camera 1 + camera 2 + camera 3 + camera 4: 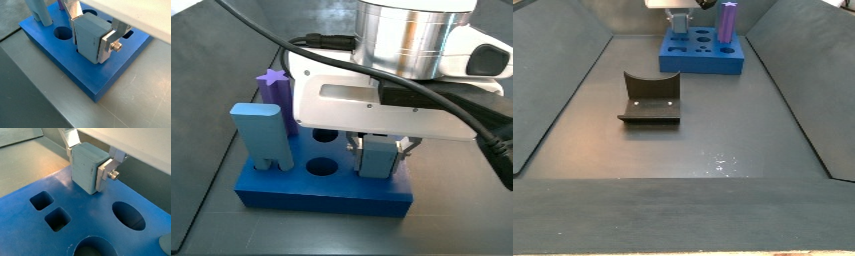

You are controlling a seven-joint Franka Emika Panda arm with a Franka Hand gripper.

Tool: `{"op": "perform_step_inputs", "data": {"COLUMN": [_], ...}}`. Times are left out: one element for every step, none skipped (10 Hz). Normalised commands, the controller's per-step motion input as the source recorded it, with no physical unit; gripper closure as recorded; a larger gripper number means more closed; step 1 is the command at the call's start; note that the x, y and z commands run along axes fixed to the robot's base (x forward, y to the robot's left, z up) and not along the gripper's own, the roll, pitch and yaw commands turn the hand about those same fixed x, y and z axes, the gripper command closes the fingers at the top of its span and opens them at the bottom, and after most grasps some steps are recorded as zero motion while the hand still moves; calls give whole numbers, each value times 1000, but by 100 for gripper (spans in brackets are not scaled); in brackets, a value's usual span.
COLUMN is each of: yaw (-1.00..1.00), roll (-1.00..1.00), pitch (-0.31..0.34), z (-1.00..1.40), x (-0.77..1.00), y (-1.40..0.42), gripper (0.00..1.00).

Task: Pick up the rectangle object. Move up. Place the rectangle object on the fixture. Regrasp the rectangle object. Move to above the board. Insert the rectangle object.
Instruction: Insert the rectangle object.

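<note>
- Gripper (pixel 91 36): positioned directly over the board, its 2 flat silver finger plates pinching the rectangle object between them.
- Rectangle object (pixel 85 167), a slate-blue bar of rectangular cross-section: held upright in the gripper, lower end at the board's top surface; whether it has entered a hole cannot be told. Confirmed in a side view (pixel 377 157).
- Finger plate (pixel 107 46): pressed flat against 1 side of the bar, with a small metal screw on its outer face.
- Board (pixel 85 75), a bright blue slab with cut holes: lies directly beneath the gripper; round hole (pixel 62 33) and 2 square holes (pixel 41 200) stand open near the bar.
- Pale blue round-topped block (pixel 262 130): upright in the board, beside the gripper.
- Purple star-topped post (pixel 274 88): upright in the board, behind that block.
- Fixture (pixel 649 98), a dark cradle on a base plate: on the floor, well apart from the gripper.
</note>
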Motion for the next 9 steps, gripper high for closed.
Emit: {"op": "perform_step_inputs", "data": {"yaw": [131,23,0,0,6,0,0,0,0], "roll": [200,-26,-197,-83,0,9,314,91,0], "pitch": [-591,-69,-83,-69,-97,0,-9,-17,0], "z": [-654,-160,-466,-1000,-637,-89,-1000,-1000,-231], "x": [-117,0,6,0,11,0,0,0,37], "y": [-3,0,37,149,0,0,0,0,20], "gripper": [100,100,100,100,100,100,100,100,100]}}
